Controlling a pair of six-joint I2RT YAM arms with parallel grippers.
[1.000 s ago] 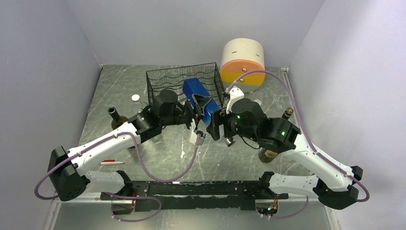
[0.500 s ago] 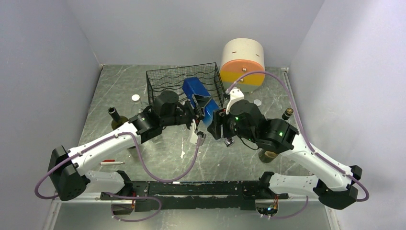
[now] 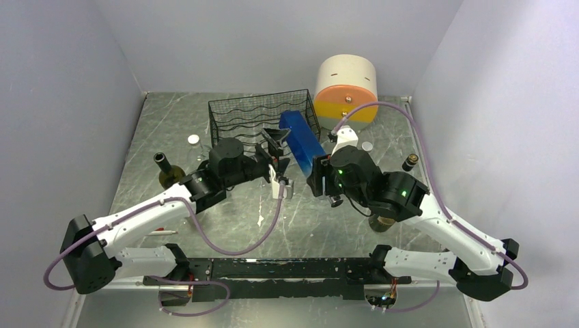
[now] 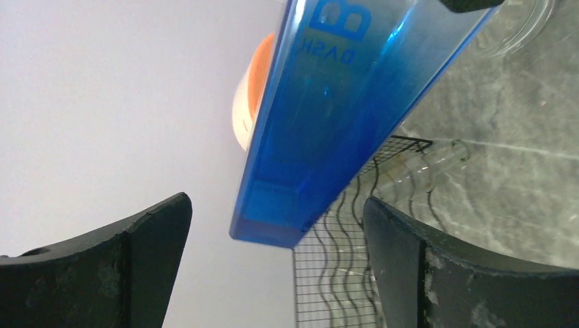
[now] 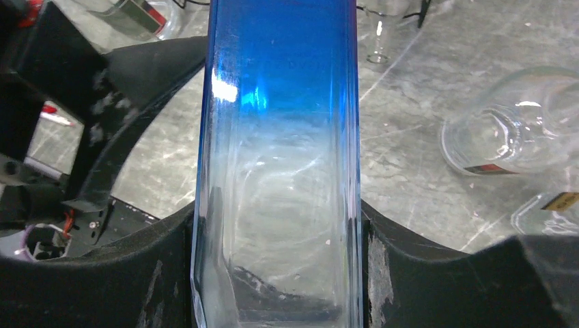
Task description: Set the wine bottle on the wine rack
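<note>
Near end of blue bottle clamped between jaws of right gripper; bottle held clear of table, tilted; far end flanked by wide-spread jaws of left gripper, not touched; black wire rack just behind, its right front corner overlapped by bottle from above; contact cannot be told

Blue bottle aloft near black rack
</note>
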